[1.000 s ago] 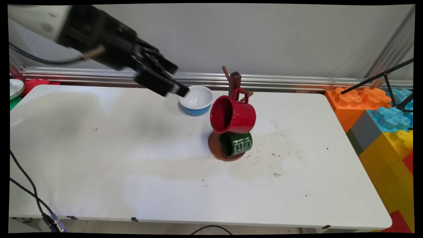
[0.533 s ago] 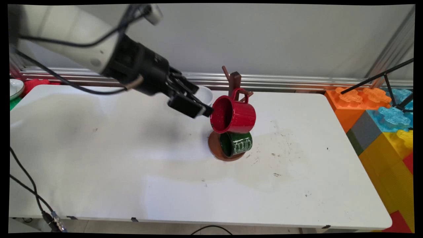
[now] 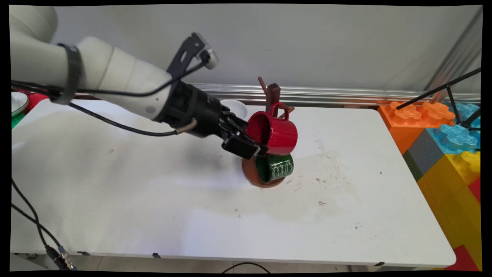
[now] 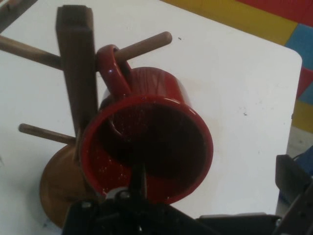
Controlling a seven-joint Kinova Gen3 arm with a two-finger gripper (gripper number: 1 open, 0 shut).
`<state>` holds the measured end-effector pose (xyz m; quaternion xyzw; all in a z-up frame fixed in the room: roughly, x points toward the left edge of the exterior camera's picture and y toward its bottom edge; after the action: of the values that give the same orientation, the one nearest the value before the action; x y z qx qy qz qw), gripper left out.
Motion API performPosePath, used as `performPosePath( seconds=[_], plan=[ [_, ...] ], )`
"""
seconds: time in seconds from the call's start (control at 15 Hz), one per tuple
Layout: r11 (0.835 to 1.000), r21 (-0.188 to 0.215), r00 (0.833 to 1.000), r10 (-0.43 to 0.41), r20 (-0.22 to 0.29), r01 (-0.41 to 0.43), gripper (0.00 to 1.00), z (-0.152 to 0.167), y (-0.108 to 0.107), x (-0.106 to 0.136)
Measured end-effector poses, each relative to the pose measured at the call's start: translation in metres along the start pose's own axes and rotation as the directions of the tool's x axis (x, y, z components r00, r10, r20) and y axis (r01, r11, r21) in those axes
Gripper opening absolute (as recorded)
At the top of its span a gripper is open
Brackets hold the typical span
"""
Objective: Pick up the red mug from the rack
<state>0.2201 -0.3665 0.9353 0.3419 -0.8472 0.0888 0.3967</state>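
Note:
A red mug hangs by its handle from a peg of a brown wooden mug tree, its mouth turned toward the arm. A green mug hangs lower, above the tree's round base. My gripper is open at the red mug's mouth. In the hand view the red mug fills the middle, hanging on the mug tree. One finger rises in front of the mug's lower rim and the other finger stands well off to its right. The gripper holds nothing.
A white bowl with a blue outside sits behind the arm, mostly hidden. Large coloured blocks are stacked off the table's right end, under a black stand. A white dish lies at the far left. Black cables hang at the left.
The arm has swung right and down, from over the white bowl to the red mug's mouth. The mugs and the tree have not moved.

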Motion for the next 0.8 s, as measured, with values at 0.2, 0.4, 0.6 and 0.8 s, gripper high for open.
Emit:
performPosePath(
  seconds=[0.2, 0.4, 0.6, 0.8],
  plan=[
    [1.0, -0.005, 1.0, -0.006, -0.013, 0.006, 1.0, 0.018, 0.001, -0.006],
    [1.0, -0.009, 1.0, -0.006, -0.028, 0.006, 1.0, 0.033, 0.001, -0.008],
    [1.0, -0.01, 0.999, -0.004, -0.04, 0.003, 1.0, 0.045, 0.0, -0.009],
    [1.0, -0.011, 0.999, -0.001, -0.052, 0.001, 1.0, 0.06, -0.001, -0.009]
  ],
)
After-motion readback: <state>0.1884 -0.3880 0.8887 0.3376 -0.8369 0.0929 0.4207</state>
